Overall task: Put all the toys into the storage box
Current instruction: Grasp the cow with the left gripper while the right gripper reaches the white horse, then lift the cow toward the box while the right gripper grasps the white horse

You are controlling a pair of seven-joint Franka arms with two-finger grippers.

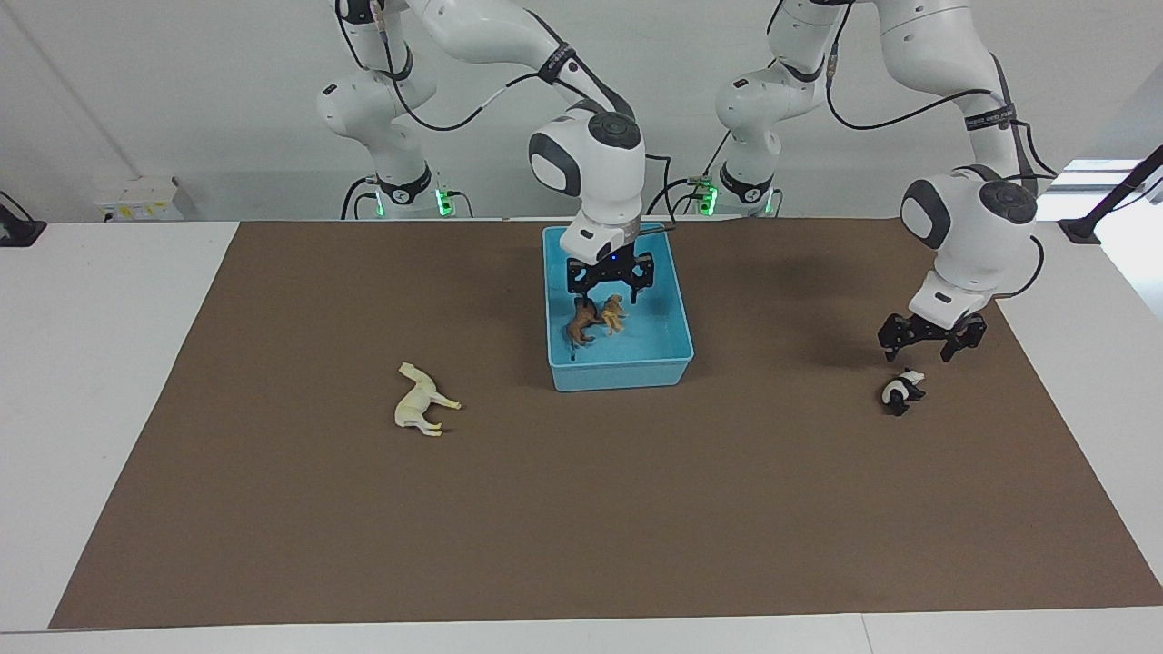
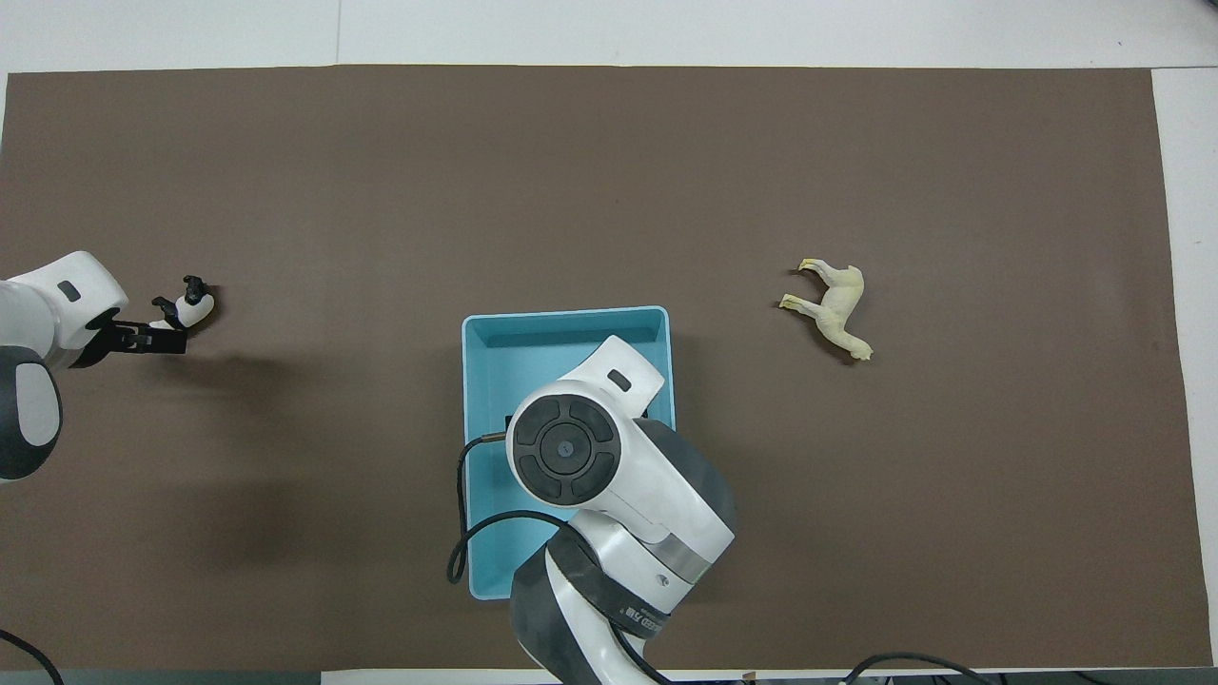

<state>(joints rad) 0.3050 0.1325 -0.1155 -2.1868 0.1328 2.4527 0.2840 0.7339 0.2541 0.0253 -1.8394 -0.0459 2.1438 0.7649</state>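
The light blue storage box (image 1: 674, 365) stands on the brown mat near the robots, also in the overhead view (image 2: 571, 322). The brown animal (image 1: 580, 326) and the orange tiger (image 1: 616, 315) are inside it. My right gripper (image 1: 609, 292) hangs open just above them, inside the box walls; in the overhead view its wrist hides it and both toys. The cream-white horse (image 1: 423, 401) (image 2: 835, 309) lies on its side on the mat toward the right arm's end. The black-and-white panda (image 1: 901, 391) (image 2: 196, 305) lies toward the left arm's end. My left gripper (image 1: 930, 345) (image 2: 162, 338) is open just above it, apart from it.
The brown mat (image 1: 636, 509) covers most of the white table (image 1: 91, 363). The right arm's wrist and a black cable (image 2: 466, 514) hang over the box's nearer half. A black mount (image 1: 1113, 204) stands at the table corner by the left arm.
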